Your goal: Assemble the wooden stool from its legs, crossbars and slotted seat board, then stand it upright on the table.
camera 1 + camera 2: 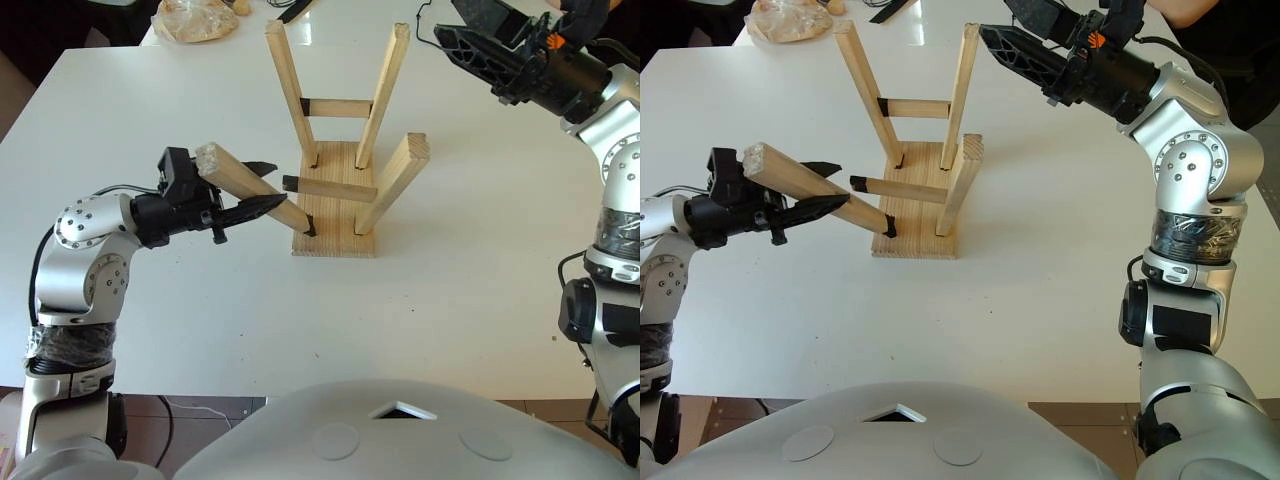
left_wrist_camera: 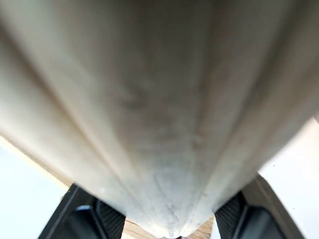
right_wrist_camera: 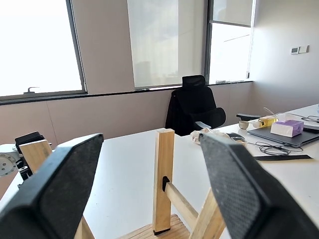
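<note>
The left gripper [image 1: 262,188] is pinching a tilted wooden leg [image 1: 228,170] near its upper end. The leg's long axis is slanting down to the right, its foot meeting the near left corner of the seat board [image 1: 335,238], which is lying flat on the white worktop [image 1: 430,300]. A near crossbar [image 1: 335,188] is pointing its free end at this leg. Farther back, the right gripper [image 1: 1000,20] is hovering, fingers spread, just beside the top of the far right leg [image 1: 965,70]. A crumpled bag [image 1: 195,18] is lying beyond, contents unclear.
</note>
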### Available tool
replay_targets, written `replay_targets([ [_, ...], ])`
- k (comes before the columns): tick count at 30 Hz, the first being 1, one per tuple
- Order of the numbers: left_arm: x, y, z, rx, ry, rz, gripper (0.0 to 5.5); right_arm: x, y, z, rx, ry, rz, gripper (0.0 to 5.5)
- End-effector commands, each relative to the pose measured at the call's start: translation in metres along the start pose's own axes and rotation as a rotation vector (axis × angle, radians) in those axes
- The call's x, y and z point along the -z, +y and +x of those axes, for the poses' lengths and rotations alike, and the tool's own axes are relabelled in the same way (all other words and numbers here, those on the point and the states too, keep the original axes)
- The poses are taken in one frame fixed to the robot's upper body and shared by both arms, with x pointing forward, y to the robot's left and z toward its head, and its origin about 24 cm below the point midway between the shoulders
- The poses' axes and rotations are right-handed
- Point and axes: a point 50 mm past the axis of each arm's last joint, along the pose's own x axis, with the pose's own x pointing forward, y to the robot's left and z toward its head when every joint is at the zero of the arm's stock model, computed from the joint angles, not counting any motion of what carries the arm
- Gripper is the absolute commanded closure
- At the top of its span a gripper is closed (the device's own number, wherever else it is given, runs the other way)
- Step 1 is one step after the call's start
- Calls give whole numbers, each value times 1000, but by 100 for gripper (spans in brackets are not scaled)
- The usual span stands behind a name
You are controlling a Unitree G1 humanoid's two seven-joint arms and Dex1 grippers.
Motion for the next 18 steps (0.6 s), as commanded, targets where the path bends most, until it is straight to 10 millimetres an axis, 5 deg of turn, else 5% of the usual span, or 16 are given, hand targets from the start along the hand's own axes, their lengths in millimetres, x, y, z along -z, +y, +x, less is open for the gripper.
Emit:
replay_targets([
  [1, 23, 0, -2, -5, 118, -83, 346, 4, 1, 0, 5, 14, -12, 197],
  [12, 38, -43, 35, 143, 15, -270, 346, 8, 1, -3, 22, 26, -5, 197],
  [18, 41, -35, 34, 137, 108, -180, 346, 10, 2, -5, 39, 24, 2, 197],
])
